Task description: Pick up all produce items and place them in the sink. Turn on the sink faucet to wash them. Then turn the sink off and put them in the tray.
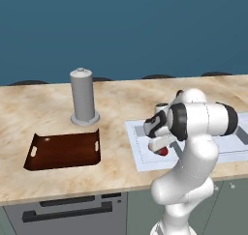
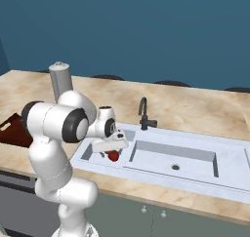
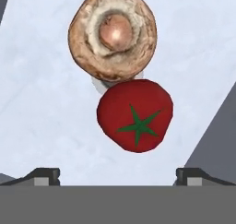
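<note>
Stretching across the room is a long counter with a tan, marbled stone top. Behind it is a plain dark blue wall. Under the counter are grey-green cupboard fronts, and in the left base view a dark drawer handle shows below the edge.

One white sink is set into the counter. It has two basins. The right basin has a small drain hole in it. One little black tap with a curved spout stands on the back rim of the sink.

One dark red-brown tray lies on the counter to the left of the sink, well apart from it. It has a slot handle at each short end. One tall grey cylinder stands upright just behind the tray.

Two pieces of food lie in the left basin. One is a shiny red tomato with a green star on top. One is a brown mushroom with its stem end facing the camera. In the hand view they are touching each other on the pale basin floor.

One white robot arm bends over the left basin. Its gripper hangs above the tomato with its two dark fingers spread wide. It holds nothing, and the tomato sits ahead of the two tips in the hand view.
</note>
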Available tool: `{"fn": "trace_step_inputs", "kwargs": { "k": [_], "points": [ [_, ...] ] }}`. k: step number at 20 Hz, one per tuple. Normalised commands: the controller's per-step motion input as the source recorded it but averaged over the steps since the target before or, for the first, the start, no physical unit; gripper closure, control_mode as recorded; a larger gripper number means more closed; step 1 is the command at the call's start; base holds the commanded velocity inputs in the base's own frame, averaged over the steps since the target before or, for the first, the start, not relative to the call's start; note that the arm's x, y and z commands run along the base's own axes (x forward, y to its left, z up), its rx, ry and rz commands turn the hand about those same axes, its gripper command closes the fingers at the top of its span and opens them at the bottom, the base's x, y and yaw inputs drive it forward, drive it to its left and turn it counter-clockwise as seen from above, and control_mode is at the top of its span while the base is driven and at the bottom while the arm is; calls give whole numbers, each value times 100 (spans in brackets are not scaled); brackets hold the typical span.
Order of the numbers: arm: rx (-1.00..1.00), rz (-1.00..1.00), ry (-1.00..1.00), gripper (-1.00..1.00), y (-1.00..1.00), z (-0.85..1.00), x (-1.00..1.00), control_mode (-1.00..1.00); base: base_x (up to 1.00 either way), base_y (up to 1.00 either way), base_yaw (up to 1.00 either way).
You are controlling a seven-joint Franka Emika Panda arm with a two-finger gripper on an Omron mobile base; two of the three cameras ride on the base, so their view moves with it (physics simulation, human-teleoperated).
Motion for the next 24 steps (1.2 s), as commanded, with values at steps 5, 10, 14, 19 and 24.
{"fn": "trace_step_inputs", "kwargs": {
  "k": [5,10,14,19,24],
  "points": [
    [0,0,0,-100,0,-25,21,-100,0,0,0],
    [0,0,-2,-100,0,-22,31,-100,0,0,0],
    [0,0,-2,-100,0,-20,25,-100,0,0,0],
    [0,0,0,100,-16,-7,-2,-100,0,0,0],
    [1,0,-1,100,-17,11,-17,-100,0,0,0]
  ]
}}
